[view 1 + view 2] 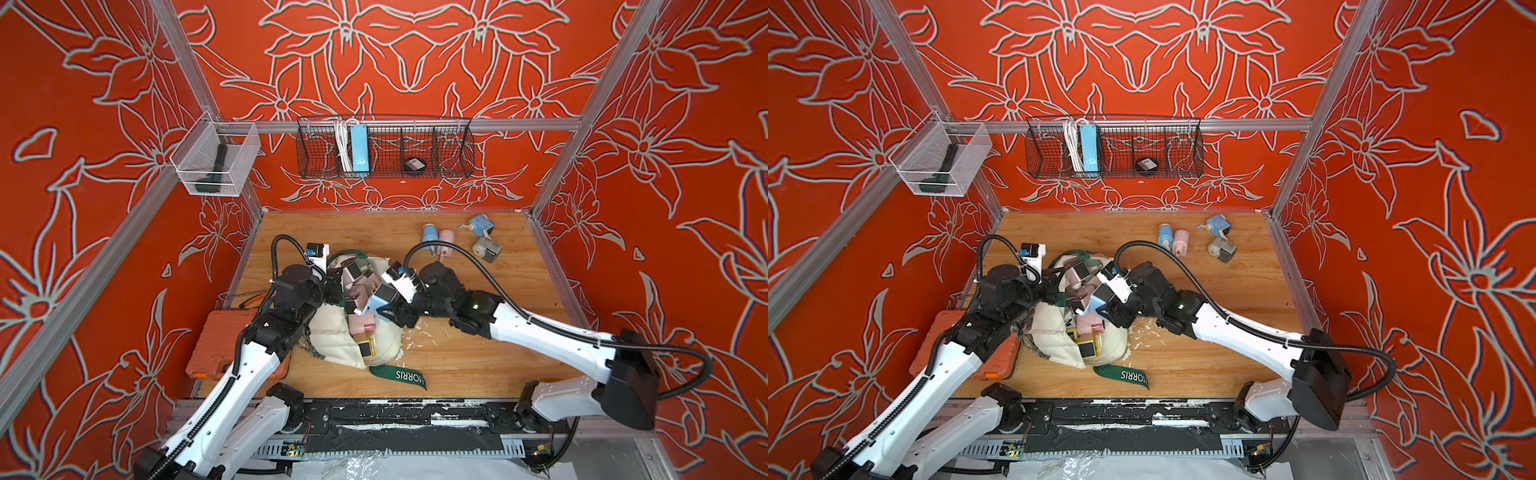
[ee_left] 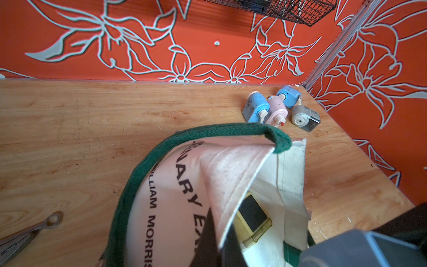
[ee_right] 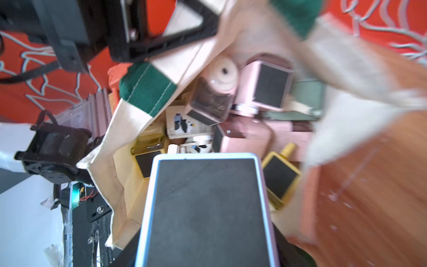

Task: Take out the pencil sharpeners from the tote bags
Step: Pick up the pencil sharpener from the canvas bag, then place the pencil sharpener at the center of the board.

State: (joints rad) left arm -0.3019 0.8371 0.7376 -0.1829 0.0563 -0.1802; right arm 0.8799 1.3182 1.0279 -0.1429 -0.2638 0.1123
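Blue sharpener (image 1: pixel 379 300) gripped at the tote bag (image 1: pixel 332 345) mouth, centre of both top views.
The right gripper (image 1: pixel 388 311) is clamped on the blue sharpener just above the bag. The left gripper (image 1: pixel 334 291) is pinched tight on the tote bag's cream rim. Pink and yellow sharpeners (image 3: pixel 249 78) crowd inside it. Four loose sharpeners (image 1: pixel 446 239) lie on the table (image 1: pixel 457 353), upper right of the bag and well apart from it.

Robot test cell, lab type. Evidence: aluminium frame rail (image 1: pixel 523 124), printed floral backdrop walls (image 1: pixel 415 62), wooden tabletop (image 1: pixel 478 357), wire basket (image 1: pixel 453 162) holding power strip (image 1: pixel 358 149), exposed circuit board (image 1: pixel 293 449).
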